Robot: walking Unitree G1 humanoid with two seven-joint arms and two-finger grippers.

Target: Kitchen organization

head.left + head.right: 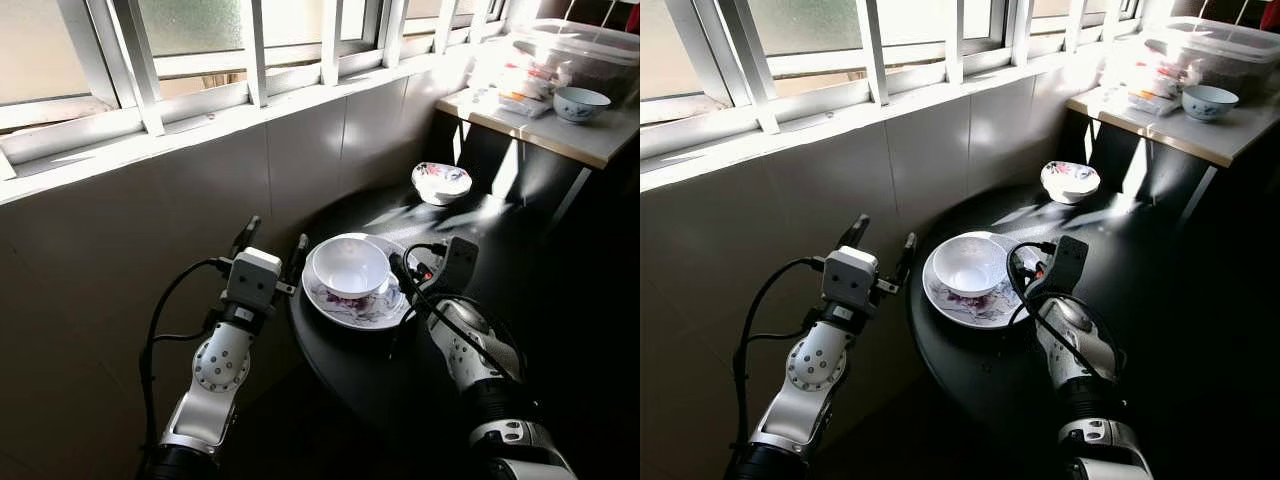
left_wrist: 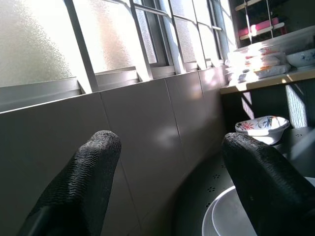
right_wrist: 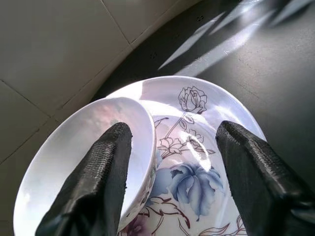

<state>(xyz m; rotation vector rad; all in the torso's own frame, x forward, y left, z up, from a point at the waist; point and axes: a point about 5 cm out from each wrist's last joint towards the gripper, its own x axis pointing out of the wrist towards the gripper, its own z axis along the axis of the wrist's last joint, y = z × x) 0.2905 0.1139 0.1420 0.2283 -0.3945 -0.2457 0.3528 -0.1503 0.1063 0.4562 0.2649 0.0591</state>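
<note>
Bowl (image 1: 351, 267) is sat on the flowered plate (image 1: 362, 309) at the dark worktop's (image 1: 520, 260) edge, the right hand (image 3: 172, 187) is held wide by its rim, the left hand (image 2: 172, 182) wide nearby, so both could perhaps be knocked off.

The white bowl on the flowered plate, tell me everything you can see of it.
The bowl is glossy white, ceramic by its look, round and deep, with nothing inside. It sits upright on the plate, toward the plate's wall side rather than centred. A flower print shows low on its outer wall. The right tool is open, with one finger in front of its rim; contact cannot be told.
</note>
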